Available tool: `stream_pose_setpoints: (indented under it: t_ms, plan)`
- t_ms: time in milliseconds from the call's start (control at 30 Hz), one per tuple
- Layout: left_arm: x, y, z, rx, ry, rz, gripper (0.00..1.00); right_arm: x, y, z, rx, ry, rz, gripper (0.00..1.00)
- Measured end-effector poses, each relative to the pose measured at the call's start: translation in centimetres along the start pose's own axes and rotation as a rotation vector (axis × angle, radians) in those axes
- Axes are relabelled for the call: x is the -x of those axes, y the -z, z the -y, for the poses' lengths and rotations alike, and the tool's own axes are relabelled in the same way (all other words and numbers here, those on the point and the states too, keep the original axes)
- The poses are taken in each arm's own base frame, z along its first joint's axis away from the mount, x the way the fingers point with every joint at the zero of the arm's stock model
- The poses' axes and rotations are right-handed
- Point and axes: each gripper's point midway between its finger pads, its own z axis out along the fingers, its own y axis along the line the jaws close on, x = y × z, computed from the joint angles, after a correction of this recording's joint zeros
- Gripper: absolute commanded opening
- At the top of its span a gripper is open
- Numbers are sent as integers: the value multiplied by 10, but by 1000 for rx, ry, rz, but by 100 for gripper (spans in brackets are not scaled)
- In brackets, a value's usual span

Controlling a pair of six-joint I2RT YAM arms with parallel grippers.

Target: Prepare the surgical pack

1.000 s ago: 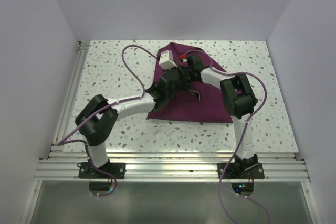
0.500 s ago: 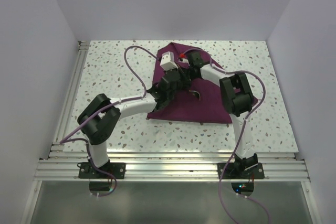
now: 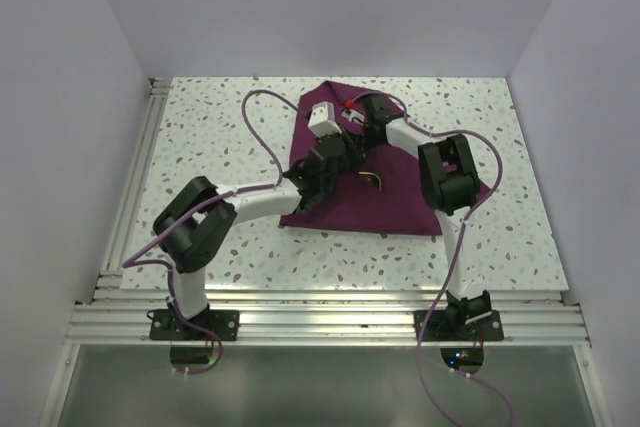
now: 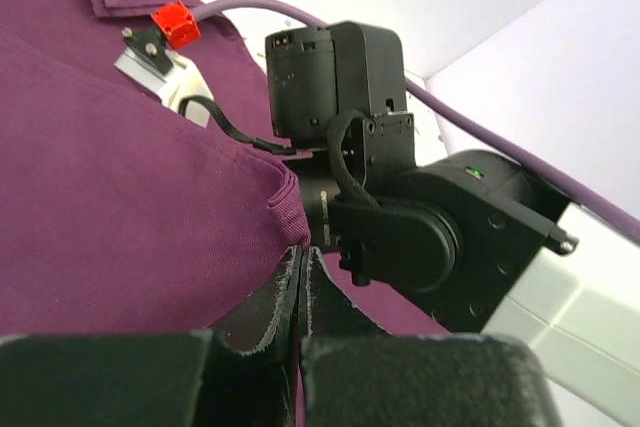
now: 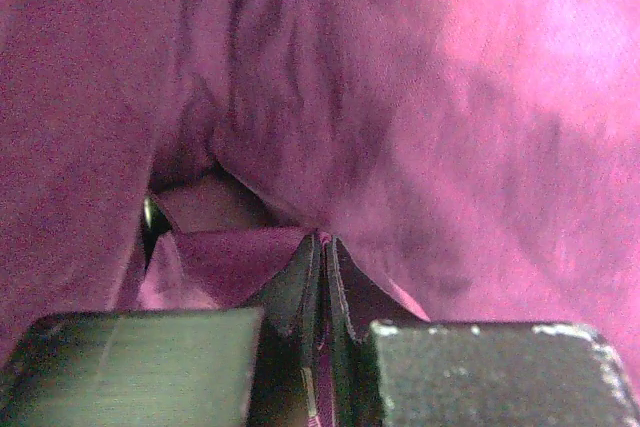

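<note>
Plum-maroon cloth, one piece: the drape (image 3: 385,209) lies spread on the speckled table (image 3: 200,137), past the middle and a little to the right. Its near edge is flat and its far-left part is rumpled and raised.

Item, left: the left gripper (image 4: 300,259), on an arm reaching across from the near-left corner. Its jaws are pressed together and appear to pinch the hemmed edge of the drape, which rises to the tips with shadow under it.

Item, centre: a small curved metal piece (image 3: 376,180) resting on the cloth, near both wrists. What it is cannot be told.

Item, right: the right gripper (image 5: 322,247), jaws closed on a thin fold of the same cloth, with deep creases running away from the pinch. It works just beside the left gripper at the far-left part of the drape.

Step in hand, by judgement: a fold of the drape, taken up by both arms and not yet laid.

Next move, by judgement: let go of the pinched cloth, left gripper first and then the right, with the two crowded wrists kept apart and the metal piece undisturbed.
</note>
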Motion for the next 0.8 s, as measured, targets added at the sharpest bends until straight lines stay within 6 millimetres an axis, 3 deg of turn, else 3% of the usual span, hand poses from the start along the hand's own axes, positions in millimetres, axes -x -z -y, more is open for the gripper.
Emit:
stream_pose_setpoints:
  t_ms: [67, 467, 800]
  plan:
    - [-5, -2, -1, -5, -2, -11, 0, 1, -1, -1, 26, -6, -9, 0]
    - [-51, -15, -6, -85, -23, -100, 0, -9, -11, 1, 212, -80, -103, 0]
    - [-71, -19, 5, -180, -52, -156, 0, -7, -9, 3, 296, -105, -129, 0]
